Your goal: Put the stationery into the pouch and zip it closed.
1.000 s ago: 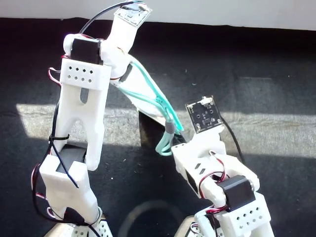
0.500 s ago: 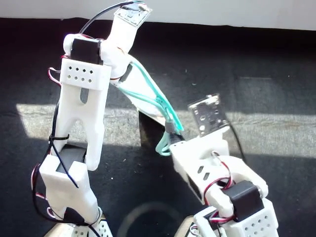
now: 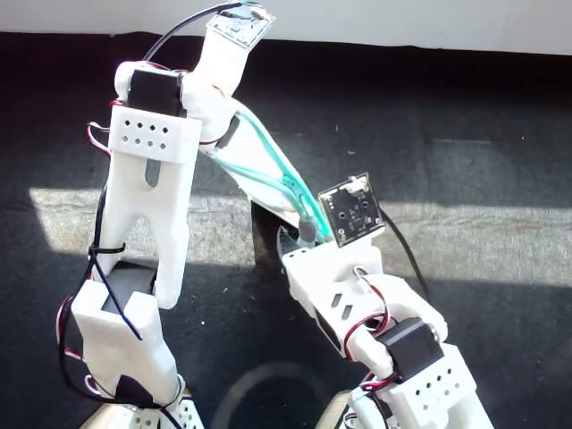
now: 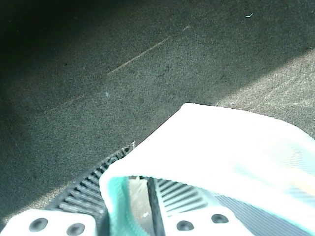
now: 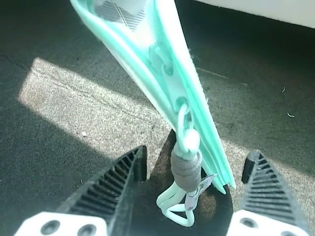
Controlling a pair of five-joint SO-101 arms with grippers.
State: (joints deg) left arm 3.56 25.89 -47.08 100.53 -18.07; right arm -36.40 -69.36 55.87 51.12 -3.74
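A mint-green translucent pouch [image 3: 268, 170] hangs slanted above the dark table, held up at its upper end by my left gripper [image 3: 228, 134]. In the left wrist view the left gripper [image 4: 133, 196] is shut on the pouch [image 4: 236, 152], whose teal edge runs between the ridged pads. My right gripper [image 5: 197, 155] is open at the pouch's lower end. Its two black fingers [image 5: 118, 189] stand on either side of the zipper pull [image 5: 186, 164], a grey-wrapped cord with a mint loop, without touching it. I cannot make out what is inside the pouch [image 5: 162, 64].
The table is covered by a dark mat [image 3: 483, 107] crossed by a bright sunlit band [image 3: 80, 219]. A pale wall edge [image 3: 402, 22] runs along the far side. The two arms stand close together near the front.
My right arm swung slightly away, then came back leftward toward the pouch's lower end, now covering the pull loop in the high view. The left arm and pouch have stayed still.
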